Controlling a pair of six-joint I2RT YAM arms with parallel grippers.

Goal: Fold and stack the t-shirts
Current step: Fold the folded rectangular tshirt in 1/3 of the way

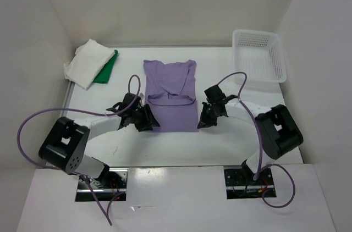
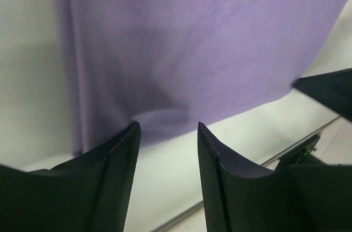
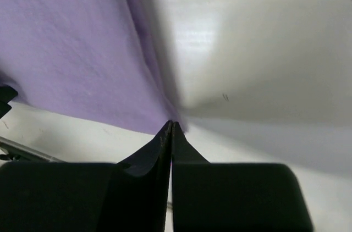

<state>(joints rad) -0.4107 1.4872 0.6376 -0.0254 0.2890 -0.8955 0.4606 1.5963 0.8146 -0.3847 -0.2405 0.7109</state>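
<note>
The light purple t-shirt point(image 1: 170, 92) lies partly folded in the middle of the table, collar toward the far side. My left gripper point(image 1: 147, 122) is at its near left corner, open, its tips point(image 2: 168, 126) either side of the hem, where a small ridge of purple cloth point(image 2: 181, 50) rises. My right gripper point(image 1: 204, 122) is at the near right corner, its jaws pressed together point(image 3: 172, 125) right on the corner of the purple cloth point(image 3: 71, 50). The white-cream t-shirt point(image 1: 88, 62) lies folded on top of the green t-shirt point(image 1: 107, 70) at the back left.
A white plastic lattice basket point(image 1: 258, 56) stands at the back right corner. White walls close in the table on the left, back and right. The table's metal front edge point(image 2: 308, 141) runs just beyond the shirt's hem.
</note>
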